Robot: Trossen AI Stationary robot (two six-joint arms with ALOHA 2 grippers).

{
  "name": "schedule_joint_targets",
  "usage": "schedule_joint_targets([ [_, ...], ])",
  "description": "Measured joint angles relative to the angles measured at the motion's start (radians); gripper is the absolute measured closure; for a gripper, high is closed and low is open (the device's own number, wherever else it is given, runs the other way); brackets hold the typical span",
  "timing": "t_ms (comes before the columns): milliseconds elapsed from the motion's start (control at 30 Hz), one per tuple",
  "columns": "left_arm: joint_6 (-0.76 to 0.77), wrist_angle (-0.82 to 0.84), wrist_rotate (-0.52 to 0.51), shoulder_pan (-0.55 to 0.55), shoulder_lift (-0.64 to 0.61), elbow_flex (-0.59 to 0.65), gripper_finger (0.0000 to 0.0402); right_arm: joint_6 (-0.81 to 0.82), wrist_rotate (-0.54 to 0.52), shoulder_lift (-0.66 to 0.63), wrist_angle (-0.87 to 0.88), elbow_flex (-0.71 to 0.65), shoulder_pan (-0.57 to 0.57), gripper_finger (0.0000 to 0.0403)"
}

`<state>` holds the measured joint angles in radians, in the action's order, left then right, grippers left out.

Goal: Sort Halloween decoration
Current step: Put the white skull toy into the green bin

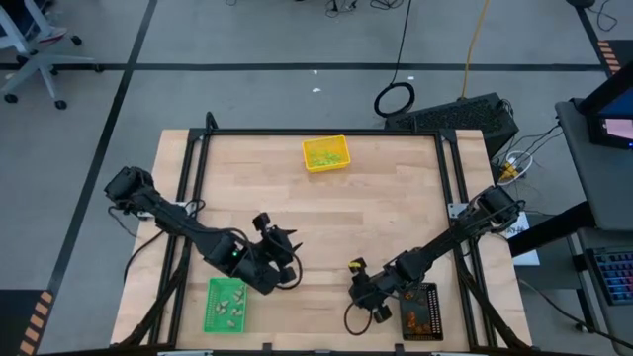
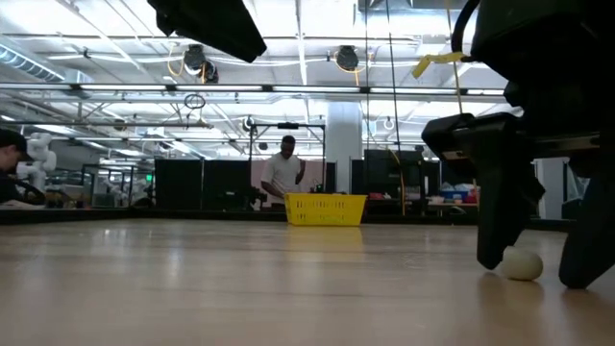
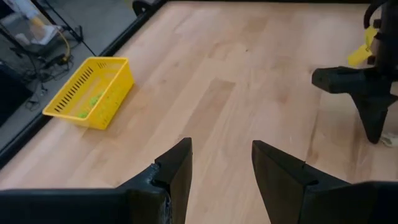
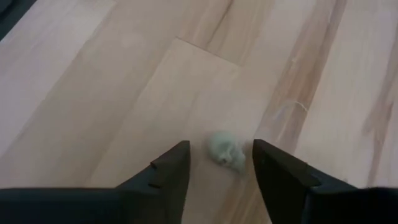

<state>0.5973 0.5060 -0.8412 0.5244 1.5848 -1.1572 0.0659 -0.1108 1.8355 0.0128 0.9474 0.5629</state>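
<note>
**Spotter:** Take the pale skull piece [image 4: 227,153] as your landmark. Your right gripper [image 4: 219,163] hangs straight over it with a finger on either side, so the piece lies directly ahead of the fingertips, between them, a little nearer one finger than the other. The fingers stand apart and nothing is gripped; the piece sits on the wood [image 1: 396,213].

**Operator:** How does it lie, and which arm should take it?

**Spotter:** The right one, clearly. Your left gripper [image 3: 221,163] hovers well apart from the piece, out over bare boards, spread and empty. From the low camera the piece [image 2: 522,264] looks like a rounded beige-grey lump, smooth and matte, just beside one dark fingertip. I judge its long axis to run slantwise across the gap rather than along it, though it is too small to be sure. It looks hard and light, so it may roll or skid if one finger touches first.

**Operator:** And the trays?

**Spotter:** The black tray [image 1: 419,314] with orange pieces sits just beside the skull piece. The green tray [image 1: 225,304] holding pale pieces lies well apart, past your left arm. The yellow mesh basket [image 1: 325,154] with light green pieces sits far across the table.
</note>
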Motion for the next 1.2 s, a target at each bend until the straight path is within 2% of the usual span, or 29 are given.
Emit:
schedule_joint_targets([
  [333, 0.001, -0.012, -0.071, 0.0, 0.0, 0.0, 0.0236, -0.003, -0.016, 0.003, -0.008, 0.0, 0.0, 0.0345],
  [533, 0.002, -0.024, -0.076, -0.001, 0.0, 0.0, 0.0236, -0.003, -0.03, 0.006, -0.063, -0.001, -0.002, 0.0386],
  [933, 0.053, -0.032, -0.059, 0.021, 0.011, 0.0, 0.0236, -0.007, -0.025, 0.006, -0.133, -0.002, -0.037, 0.0399],
  [1200, 0.04, -0.088, -0.044, 0.061, 0.135, 0.0, 0.0236, -0.019, -0.019, 0.005, -0.165, -0.002, -0.053, 0.0399],
])
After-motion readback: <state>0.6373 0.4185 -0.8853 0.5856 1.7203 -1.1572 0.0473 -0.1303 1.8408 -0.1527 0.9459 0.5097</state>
